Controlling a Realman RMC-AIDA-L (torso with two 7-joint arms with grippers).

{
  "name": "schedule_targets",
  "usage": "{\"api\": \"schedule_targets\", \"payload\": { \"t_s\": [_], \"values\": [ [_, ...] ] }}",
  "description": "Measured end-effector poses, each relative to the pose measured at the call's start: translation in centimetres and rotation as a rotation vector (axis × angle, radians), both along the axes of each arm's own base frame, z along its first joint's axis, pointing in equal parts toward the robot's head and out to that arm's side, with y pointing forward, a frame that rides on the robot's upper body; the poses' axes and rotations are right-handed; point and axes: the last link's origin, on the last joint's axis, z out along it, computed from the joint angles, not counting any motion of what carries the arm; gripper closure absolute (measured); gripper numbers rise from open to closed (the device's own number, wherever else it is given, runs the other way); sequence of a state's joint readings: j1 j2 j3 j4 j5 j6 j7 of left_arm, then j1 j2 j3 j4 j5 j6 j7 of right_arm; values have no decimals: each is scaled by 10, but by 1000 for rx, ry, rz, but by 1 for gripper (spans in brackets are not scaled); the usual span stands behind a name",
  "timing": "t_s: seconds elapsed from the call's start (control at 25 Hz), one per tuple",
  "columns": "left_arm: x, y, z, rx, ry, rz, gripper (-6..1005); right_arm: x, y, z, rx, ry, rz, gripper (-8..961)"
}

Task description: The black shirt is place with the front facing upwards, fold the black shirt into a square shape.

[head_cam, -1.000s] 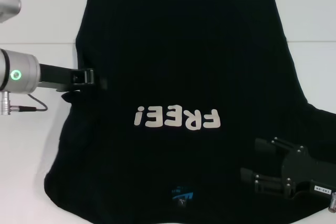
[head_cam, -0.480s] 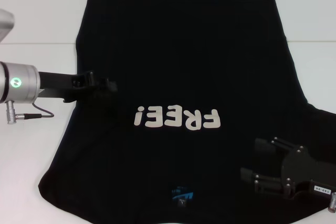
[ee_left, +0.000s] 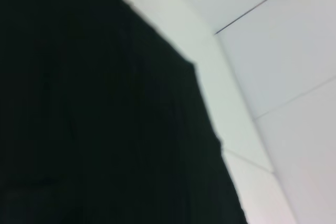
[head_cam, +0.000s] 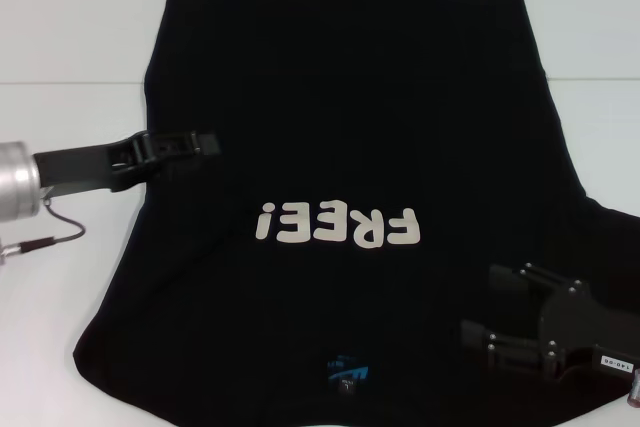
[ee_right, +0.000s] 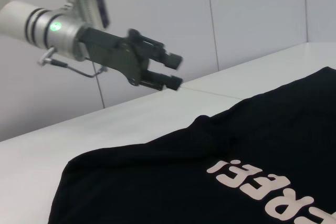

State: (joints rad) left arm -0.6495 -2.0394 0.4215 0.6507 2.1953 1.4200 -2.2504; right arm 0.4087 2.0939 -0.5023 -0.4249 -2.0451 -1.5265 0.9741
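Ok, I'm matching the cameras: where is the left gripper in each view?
Head view: left gripper, at the shirt's left edge.
Left wrist view: not visible; only shirt.
Right wrist view: in the air, above the shirt.
Shared landmark: the shirt's left edge.

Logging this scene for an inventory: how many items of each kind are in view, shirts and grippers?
Black shirt: 1
Grippers: 2, left gripper raised over the shirt's side edge, right gripper over the shirt near its collar end
Total: 3
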Motion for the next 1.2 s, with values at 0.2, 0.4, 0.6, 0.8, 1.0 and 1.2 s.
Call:
{"api": "schedule_targets", "payload": {
  "t_s": [0.2, 0.4, 0.6, 0.8, 1.0, 1.2],
  "values": [
    [-3, -35, 2, 167, -44, -295, 463, 4, 0, 5, 29, 22, -35, 45],
    [-4, -76, -16, 342, 27, -594, 383, 9, 8, 29, 51, 93, -158, 46],
    [-11, -94, -38, 263, 149, -741, 303, 17, 23, 78, -9, 100, -399, 46],
    [-15, -105, -52, 222, 210, -823, 140, 24, 33, 133, -70, -8, -701, 46],
    [-19, -107, -55, 201, 232, -824, 142, 21, 41, 171, -75, -165, -945, 46],
    [-22, -106, -61, 170, 262, -815, 145, 18, 52, 176, -65, -327, -1034, 46]
  ]
}}
